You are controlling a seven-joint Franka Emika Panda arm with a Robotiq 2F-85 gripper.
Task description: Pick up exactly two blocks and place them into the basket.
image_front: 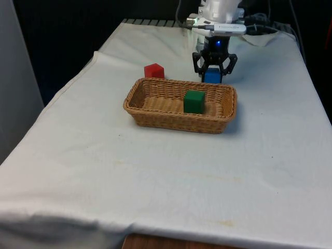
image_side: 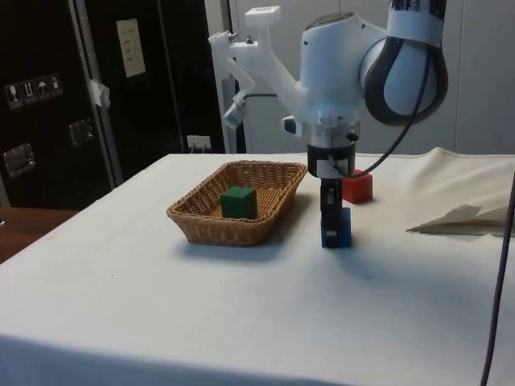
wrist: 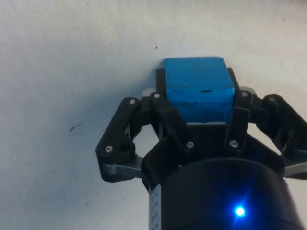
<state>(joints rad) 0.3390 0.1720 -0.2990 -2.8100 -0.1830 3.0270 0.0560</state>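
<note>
Sitting in the wicker basket (image_front: 155, 111) is 1 green block (image_front: 194, 101); 1 red block (image_front: 154, 70) rests beyond its far rim. Near the surface's far edge, the hand (image_front: 213, 75) clamps a blue block (wrist: 196, 88).

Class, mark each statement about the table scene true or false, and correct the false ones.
1. A green block lies in the basket. True.
2. The end effector grips the red block. False: it is closed on the blue block.
3. The red block lies on the cloth outside the basket. True.
4. The blue block is already inside the basket. False: it is beside the basket, at the cloth.
</note>
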